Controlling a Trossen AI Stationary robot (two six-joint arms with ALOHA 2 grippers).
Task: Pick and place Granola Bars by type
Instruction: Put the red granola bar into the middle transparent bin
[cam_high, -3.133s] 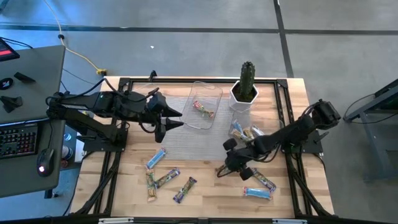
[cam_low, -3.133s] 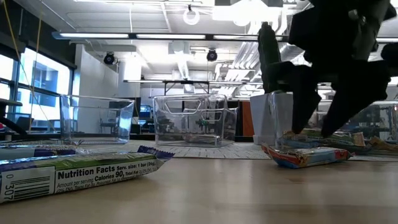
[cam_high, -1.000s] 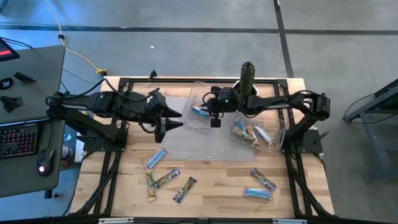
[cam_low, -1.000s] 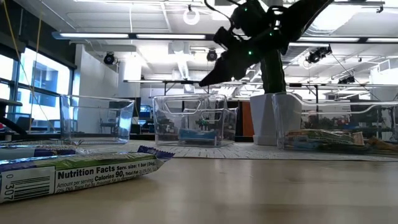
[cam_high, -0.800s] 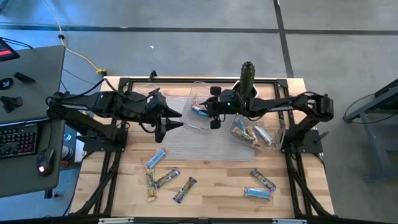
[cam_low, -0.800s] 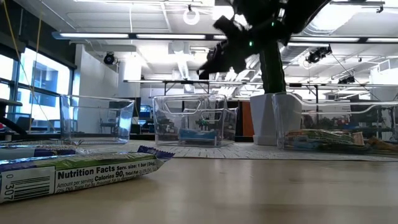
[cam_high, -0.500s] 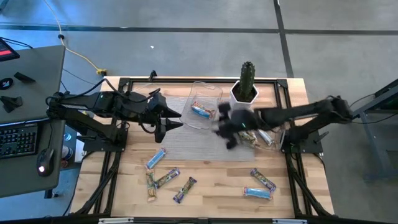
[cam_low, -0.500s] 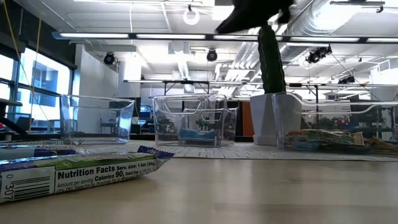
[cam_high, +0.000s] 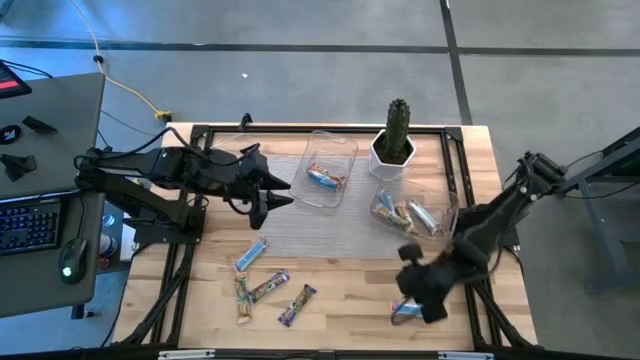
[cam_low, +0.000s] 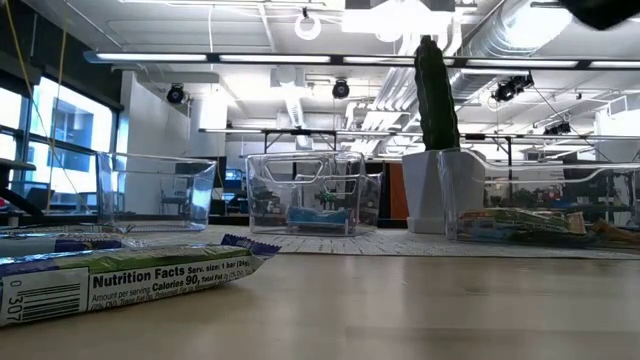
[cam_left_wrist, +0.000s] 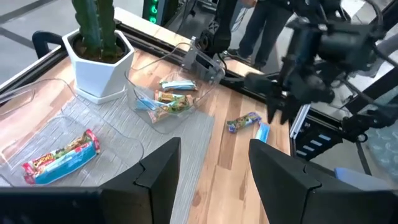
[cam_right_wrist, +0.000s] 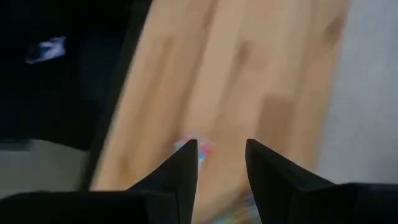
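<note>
1. Wooden surface (cam_high: 330, 310) with a grey mat at its middle: you have clear trays and a potted cactus (cam_high: 395, 140) on the far half, loose granola bars on the near half.
2. Your right end effector (cam_high: 418, 293) hangs over the near right corner. Its fingers stand slightly parted and hold nothing, as the right wrist view shows.
3. Directly beneath it, partly covered in the high view, lies the light blue bar (cam_high: 404, 311). Its long axis seems to run roughly across the surface, left to right.
4. In the right wrist view that bar (cam_right_wrist: 194, 148) shows just beyond the fingertips, blurred, with blue and reddish wrapper colour; you cannot read more of it.
5. Your left end effector (cam_high: 270, 190) waits well apart from it, beside the middle tray (cam_high: 350, 152), fingers parted and empty. The right arm is plainly the nearer one.
6. Judged from this, you need a short drop with the fingers set across the bar's narrow width.
</note>
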